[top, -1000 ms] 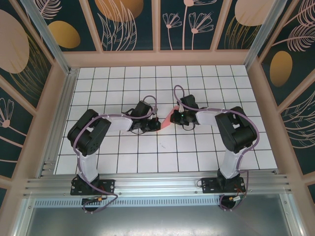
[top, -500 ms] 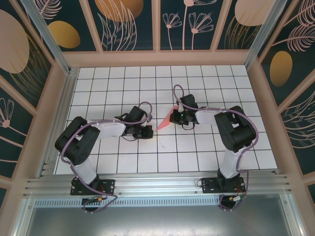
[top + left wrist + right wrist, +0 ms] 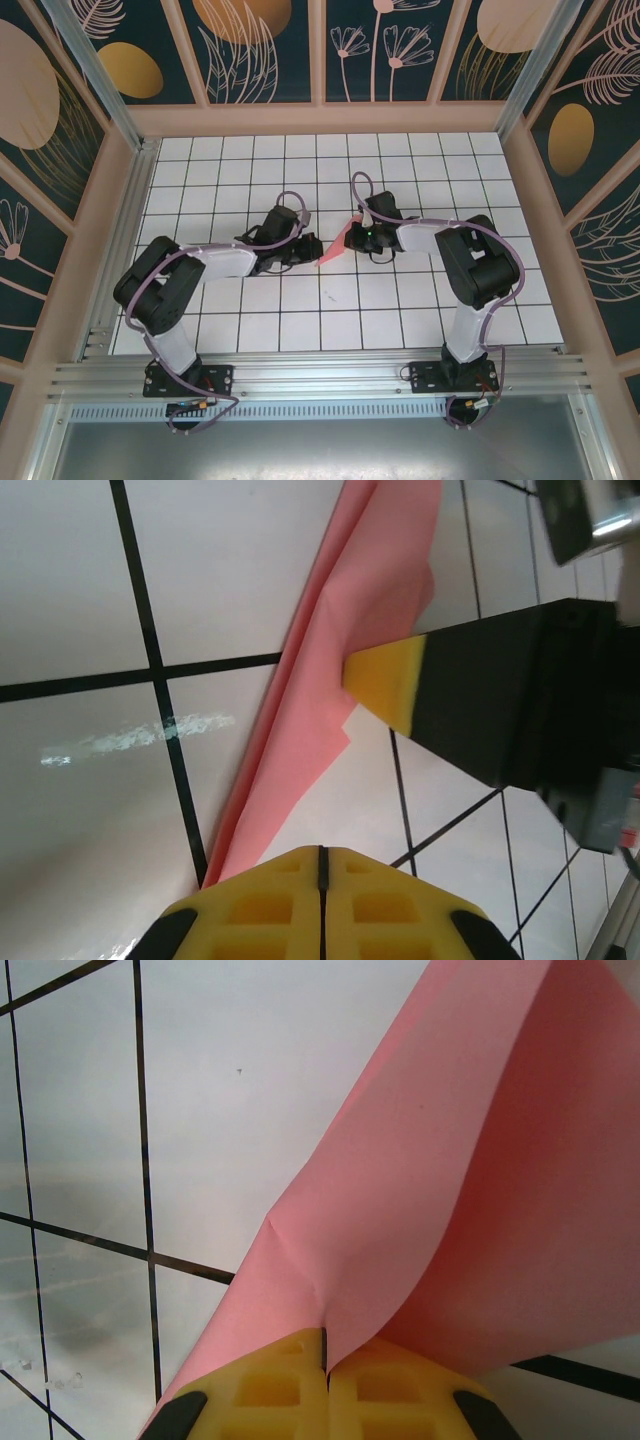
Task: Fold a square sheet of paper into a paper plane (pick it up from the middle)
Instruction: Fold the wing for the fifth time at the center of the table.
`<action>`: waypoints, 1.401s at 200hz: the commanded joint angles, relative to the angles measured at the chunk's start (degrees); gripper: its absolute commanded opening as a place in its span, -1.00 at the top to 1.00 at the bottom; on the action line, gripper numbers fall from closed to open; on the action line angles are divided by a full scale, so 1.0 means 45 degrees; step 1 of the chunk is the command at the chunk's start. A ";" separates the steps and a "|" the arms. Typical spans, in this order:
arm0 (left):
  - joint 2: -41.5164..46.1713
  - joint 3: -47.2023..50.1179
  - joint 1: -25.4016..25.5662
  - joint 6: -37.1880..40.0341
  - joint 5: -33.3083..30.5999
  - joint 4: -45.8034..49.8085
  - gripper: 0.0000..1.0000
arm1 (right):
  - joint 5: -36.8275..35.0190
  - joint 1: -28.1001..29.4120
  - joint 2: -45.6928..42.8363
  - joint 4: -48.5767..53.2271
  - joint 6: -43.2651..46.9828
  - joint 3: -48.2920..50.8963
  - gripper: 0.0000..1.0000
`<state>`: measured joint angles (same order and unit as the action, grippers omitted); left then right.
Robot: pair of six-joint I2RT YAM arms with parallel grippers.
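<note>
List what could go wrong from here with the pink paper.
1. The right gripper pinches the pink paper at one small spot, and the flaps splay apart beyond the pinch. The folds may spring open, or the paper may slip out.
2. The left gripper is shut, with the paper's narrow end right beside it. Pushing in could crumple that end rather than grasp it.

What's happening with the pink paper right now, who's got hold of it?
The right gripper is shut on the folded pink paper, pinching one edge over the middle of the gridded table. The left gripper is also shut, right by the paper's narrow pointed end, but it does not appear to grip it. The paper is folded into a long tapering shape.
</note>
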<state>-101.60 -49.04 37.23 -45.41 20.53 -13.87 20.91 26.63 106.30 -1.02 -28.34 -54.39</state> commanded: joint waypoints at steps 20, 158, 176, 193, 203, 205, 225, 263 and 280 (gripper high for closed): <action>-0.1036 -0.0740 0.0137 -0.0440 0.0112 -0.0556 0.89 | -0.0778 0.0085 0.0805 0.1382 0.0330 0.0193 1.00; -0.2104 -0.0706 0.0216 0.0441 -0.0367 0.1779 0.92 | -0.0759 0.0089 0.0377 0.1623 0.0359 -0.0105 1.00; -0.2158 -0.0526 0.0212 0.0405 -0.0476 0.1873 0.92 | -0.0992 0.0068 -0.0243 0.1743 0.0264 -0.0101 0.91; -0.2233 -0.0362 0.0213 0.0336 -0.0482 0.1871 0.93 | -0.1444 -0.0051 -0.0966 0.1890 0.0100 -0.0063 0.74; -0.2292 -0.0320 0.0221 0.0325 -0.0443 0.1854 0.93 | -0.1770 -0.0134 -0.1470 0.1879 -0.0091 0.0057 0.63; -0.2302 -0.0291 0.0212 0.0325 -0.0433 0.1842 0.93 | -0.1852 -0.0146 -0.1537 0.1860 -0.0124 0.0080 0.62; -0.2362 -0.0256 0.0221 0.0296 -0.0410 0.1797 0.94 | -0.2126 -0.0162 -0.2355 0.1449 -0.0519 0.0408 0.48; -0.2519 -0.0315 0.0220 0.0358 -0.0333 0.1831 0.97 | -0.1892 0.0536 -0.2788 0.0892 -0.1195 0.0267 0.57; -0.2584 -0.0334 0.0214 0.0349 -0.0421 0.1929 1.00 | -0.2165 0.0941 -0.2641 0.0739 -0.1542 -0.0006 0.67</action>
<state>-109.36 -52.51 38.04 -45.06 21.47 -12.71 12.97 28.21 94.56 3.73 -32.10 -52.97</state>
